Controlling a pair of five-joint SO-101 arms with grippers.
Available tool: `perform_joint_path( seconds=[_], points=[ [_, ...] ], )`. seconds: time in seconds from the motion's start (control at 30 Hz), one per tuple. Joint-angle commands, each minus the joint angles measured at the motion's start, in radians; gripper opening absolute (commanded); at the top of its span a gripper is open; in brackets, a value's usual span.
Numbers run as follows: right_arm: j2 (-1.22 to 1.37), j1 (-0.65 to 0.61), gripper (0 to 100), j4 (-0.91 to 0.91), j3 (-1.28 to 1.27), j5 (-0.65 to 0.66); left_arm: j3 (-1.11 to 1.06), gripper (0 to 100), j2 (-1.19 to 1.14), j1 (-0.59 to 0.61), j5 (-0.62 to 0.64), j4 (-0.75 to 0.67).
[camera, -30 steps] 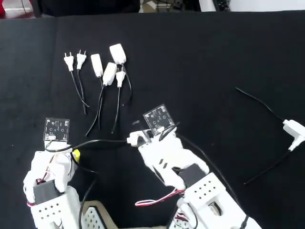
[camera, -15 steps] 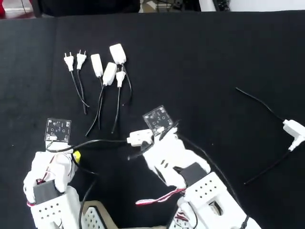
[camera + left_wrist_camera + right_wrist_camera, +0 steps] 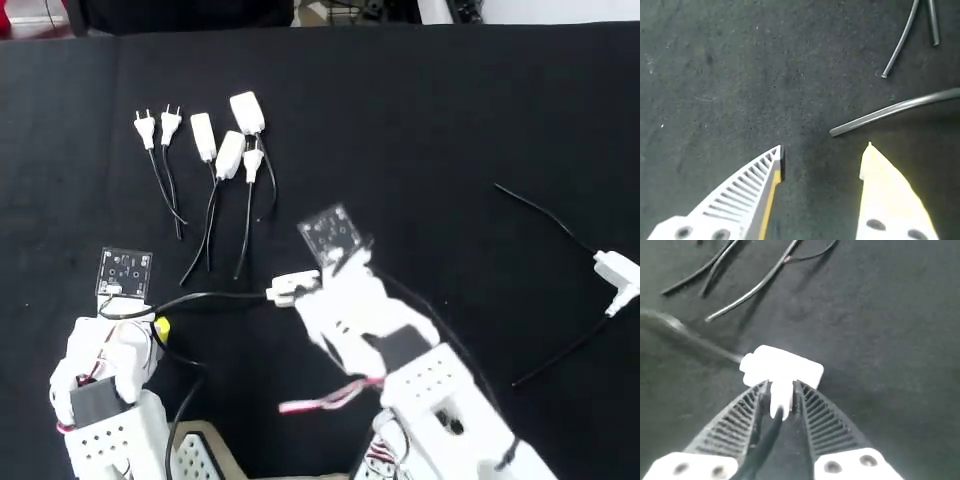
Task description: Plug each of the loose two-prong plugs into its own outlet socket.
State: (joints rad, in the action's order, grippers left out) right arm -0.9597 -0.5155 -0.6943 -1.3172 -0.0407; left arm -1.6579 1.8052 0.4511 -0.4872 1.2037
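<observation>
Right wrist view: right gripper (image 3: pixel 780 386) pinching white plug beside white socket, centre-near on table (image 3: pixel 450 120), socket's black lead (image 3: pixel 210 297) trailing left; left gripper (image 3: pixel 824 148) spread, near-left; loose plugs/sockets (image 3: pixel 230 140) far left; rec.: firm pinch, square to mate, straight push, no twist.

A black cloth (image 3: pixel 450 120) covers the table; beyond its far edge lies a white surface (image 3: pixel 540 10).
</observation>
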Motion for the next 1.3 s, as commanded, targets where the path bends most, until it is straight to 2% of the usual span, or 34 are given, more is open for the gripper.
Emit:
perform_joint_path(
  seconds=[0.0, 0.1, 0.17, 0.37, 0.53, 0.77, 0.9, 1.03, 1.27],
  points=[
    [0.245, 0.075, 1.1, -0.049, 0.229, 0.009, 0.007, 26, 0.003, -0.013, -0.011, 0.008],
    [0.467, 0.086, 1.1, -0.08, 0.374, 0.026, 0.007, 26, 0.003, -0.013, -0.011, 0.008],
    [0.524, 0.077, 1.1, -0.081, 0.409, 0.031, 0.007, 26, 0.003, -0.013, -0.012, 0.008],
    [0.38, 0.077, 1.1, -0.089, 0.363, 0.041, 0.005, 26, 0.003, -0.015, -0.012, 0.008],
    [0.326, 0.091, 1.1, -0.043, 0.325, 0.169, 0.005, 26, 0.003, -0.015, -0.012, 0.008],
    [0.328, 0.216, 1.1, 0.572, 0.131, 0.344, 0.005, 26, 0.003, -0.015, -0.012, 0.008],
    [0.328, 0.244, 1.1, 0.661, 0.12, 0.387, 0.005, 26, 0.003, -0.015, -0.012, 0.008],
    [0.374, 0.252, 1.1, 0.887, 0.09, 0.486, 0.005, 26, 0.003, -0.015, -0.012, 0.008],
    [0.797, 0.272, 1.1, 1.194, 0.217, 0.517, 0.004, 26, 0.003, -0.015, -0.012, 0.008]
  ],
)
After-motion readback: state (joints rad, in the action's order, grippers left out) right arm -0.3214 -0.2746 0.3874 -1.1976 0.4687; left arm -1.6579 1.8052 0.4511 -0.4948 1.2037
